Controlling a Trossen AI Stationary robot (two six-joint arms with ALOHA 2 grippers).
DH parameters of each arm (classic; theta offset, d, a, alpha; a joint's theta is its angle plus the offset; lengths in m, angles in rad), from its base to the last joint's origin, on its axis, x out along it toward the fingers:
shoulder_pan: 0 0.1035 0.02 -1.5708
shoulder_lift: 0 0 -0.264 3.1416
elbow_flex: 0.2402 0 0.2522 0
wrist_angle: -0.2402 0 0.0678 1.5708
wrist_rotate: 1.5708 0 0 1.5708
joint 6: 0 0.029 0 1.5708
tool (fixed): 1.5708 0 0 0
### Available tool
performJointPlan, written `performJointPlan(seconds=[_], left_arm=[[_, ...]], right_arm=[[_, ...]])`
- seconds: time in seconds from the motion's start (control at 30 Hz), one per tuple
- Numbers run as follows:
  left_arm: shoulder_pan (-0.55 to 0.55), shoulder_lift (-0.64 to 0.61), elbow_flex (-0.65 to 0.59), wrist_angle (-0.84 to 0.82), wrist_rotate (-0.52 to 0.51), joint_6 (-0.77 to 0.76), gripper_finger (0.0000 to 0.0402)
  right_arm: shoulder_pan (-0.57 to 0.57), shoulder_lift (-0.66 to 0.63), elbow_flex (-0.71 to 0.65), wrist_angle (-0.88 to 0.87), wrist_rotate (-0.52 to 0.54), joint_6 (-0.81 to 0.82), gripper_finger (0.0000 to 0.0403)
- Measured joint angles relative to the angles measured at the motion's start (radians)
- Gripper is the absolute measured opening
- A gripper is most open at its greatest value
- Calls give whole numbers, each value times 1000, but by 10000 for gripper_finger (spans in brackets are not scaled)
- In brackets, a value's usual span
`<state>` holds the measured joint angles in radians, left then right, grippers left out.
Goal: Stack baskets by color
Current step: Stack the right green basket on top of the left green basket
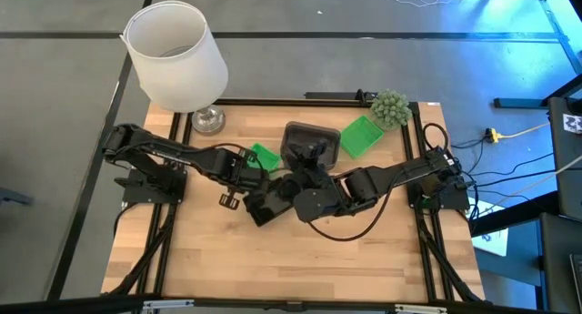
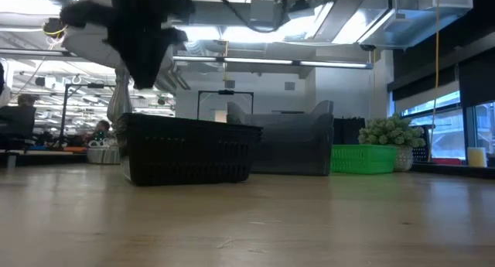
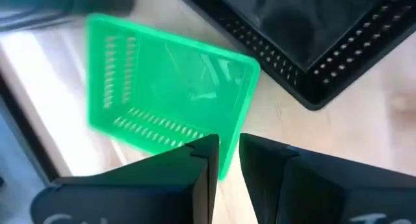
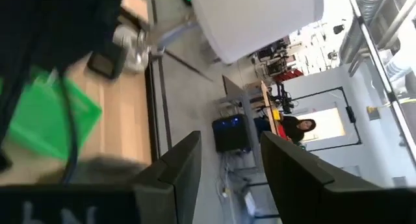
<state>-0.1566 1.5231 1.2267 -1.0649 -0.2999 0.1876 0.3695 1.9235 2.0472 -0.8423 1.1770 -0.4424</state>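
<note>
My left gripper (image 3: 229, 160) points down over a bright green basket (image 3: 169, 100), (image 1: 265, 156) at the table's middle left, with nothing in its narrow gap. My right gripper (image 4: 227, 165) hangs high above the table's middle, open, with nothing between its fingers. A black basket (image 2: 189, 147), (image 1: 264, 207) rests on its bottom next to the green one. A smoky grey basket (image 2: 294, 143), (image 1: 307, 139) stands farther back. Another green basket (image 1: 361, 135), (image 2: 362, 159) sits at the far right. My left gripper is above the green basket with nothing between its two fingers. The fingers come from above, pointing steeply down. The basket shows its open top and looks tilted.
A white lampshade (image 1: 177, 55) on its metal foot stands at the far left corner. A small round green plant (image 1: 389, 106) sits at the far right. The near half of the wooden table (image 1: 291, 259) holds no objects. Cables run beside the right arm's base.
</note>
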Motion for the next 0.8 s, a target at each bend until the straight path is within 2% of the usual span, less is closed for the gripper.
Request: performJointPlan(seconds=[0.13, 0.3, 0.43, 0.53, 0.6, 0.8], left_arm=[[-2, -38, 112, -93, -4, -108, 54], [-24, -113, 216, -104, -4, -186, 54], [-46, -199, 271, -87, -5, -237, 54], [-63, -250, 285, -95, -6, -276, 54], [-70, -285, 290, -75, -5, -295, 54], [-102, -367, 291, -71, -11, -318, 54]], right_arm=[[0, -30, 0, -167, -44, 190, 162], [-47, -90, 0, -412, -282, 625, 162], [-117, -110, 0, -624, -407, 948, 162], [-193, -109, -9, -738, -597, 1171, 162], [-250, -111, -40, -707, -707, 1197, 162], [-418, -101, -119, -726, -856, 1182, 162]])
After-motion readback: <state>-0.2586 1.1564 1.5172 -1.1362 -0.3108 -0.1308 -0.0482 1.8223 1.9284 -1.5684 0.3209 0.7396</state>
